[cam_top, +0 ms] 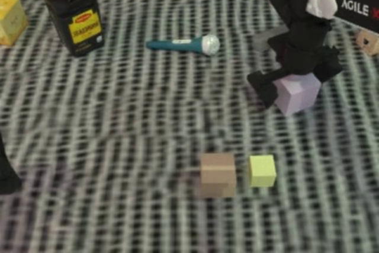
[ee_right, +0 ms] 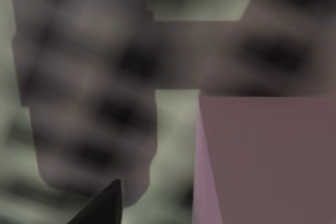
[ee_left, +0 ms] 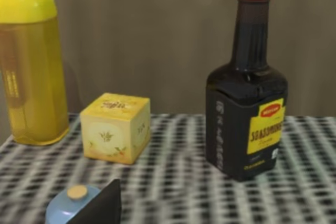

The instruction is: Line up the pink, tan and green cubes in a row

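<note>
The pink cube [cam_top: 298,93] stands at the right of the table, apart from the other two. My right gripper [cam_top: 295,80] is down over it and open, one finger to the cube's left and the other behind its right side. In the right wrist view one dark fingertip [ee_right: 107,203] shows, with a strip of cloth between it and the pink cube [ee_right: 262,156]. The tan cube [cam_top: 218,174] and the smaller green cube [cam_top: 262,170] sit side by side near the front middle, a small gap between them. My left gripper [cam_top: 6,176] is parked at the table's left edge, open.
A dark seasoning bottle [cam_top: 74,13] and a yellow spotted block [cam_top: 10,19] stand at the back left. A teal microphone [cam_top: 183,44] lies at the back middle. A small toy house [cam_top: 368,42] is at the far right. The left wrist view shows a yellow bottle [ee_left: 29,61].
</note>
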Motion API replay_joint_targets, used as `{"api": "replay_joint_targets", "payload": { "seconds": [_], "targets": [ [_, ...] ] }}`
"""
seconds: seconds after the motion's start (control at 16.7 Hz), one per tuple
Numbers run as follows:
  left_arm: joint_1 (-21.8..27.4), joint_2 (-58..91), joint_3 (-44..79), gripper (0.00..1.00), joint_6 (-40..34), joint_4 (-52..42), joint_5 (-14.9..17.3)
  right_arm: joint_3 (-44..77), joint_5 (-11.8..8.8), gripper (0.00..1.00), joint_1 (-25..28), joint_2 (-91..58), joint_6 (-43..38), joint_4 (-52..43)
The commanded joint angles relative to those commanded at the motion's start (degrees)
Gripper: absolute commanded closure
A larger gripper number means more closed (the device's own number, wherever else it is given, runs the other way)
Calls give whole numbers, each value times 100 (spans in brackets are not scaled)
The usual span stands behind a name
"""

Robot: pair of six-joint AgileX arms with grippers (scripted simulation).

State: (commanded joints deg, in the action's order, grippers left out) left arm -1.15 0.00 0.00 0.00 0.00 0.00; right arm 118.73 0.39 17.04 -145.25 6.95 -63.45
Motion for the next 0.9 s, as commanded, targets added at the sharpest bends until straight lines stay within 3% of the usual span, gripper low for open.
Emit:
{"api": "replay_joint_targets", "payload": {
  "seconds": [0.24,0.9],
  "targets": [
    [0,0,0,0,0,0,0,-18,0,0,0,-4,0,19],
    [0,0,0,0,0,0,0,-18,0,83,0,-4,0,19]
  ]
}}
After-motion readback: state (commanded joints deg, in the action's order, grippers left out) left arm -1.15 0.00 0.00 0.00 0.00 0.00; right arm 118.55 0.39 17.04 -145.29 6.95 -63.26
